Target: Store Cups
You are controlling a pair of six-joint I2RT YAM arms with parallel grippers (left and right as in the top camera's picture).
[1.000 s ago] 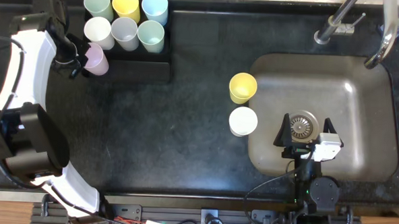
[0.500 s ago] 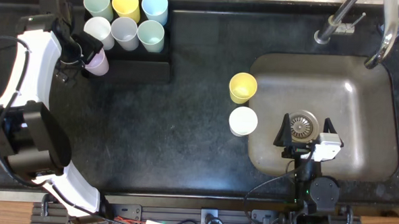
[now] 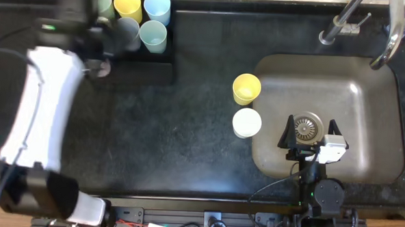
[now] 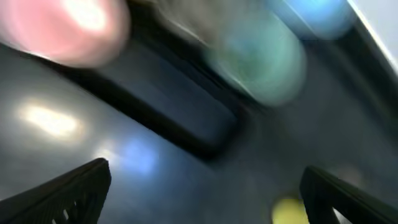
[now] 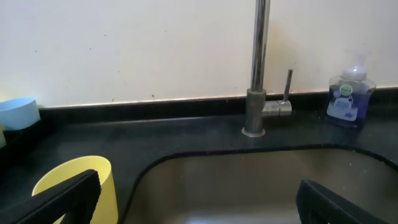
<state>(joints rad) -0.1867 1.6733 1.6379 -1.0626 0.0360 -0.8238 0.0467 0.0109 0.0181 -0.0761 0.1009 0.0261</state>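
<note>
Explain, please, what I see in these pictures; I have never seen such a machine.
This is a robot with two arms at a kitchen counter. One picture looks down from above; the other two come from a camera on each arm's wrist. The white left arm is up by the black cup rack, where pastel plastic cups stand; the left claw is open and empty. The right claw, also open and empty, is at the steel sink. On the black countertop beside the sink stand a round yellow plastic cup and a round white plastic cup, not yet stored.
</note>
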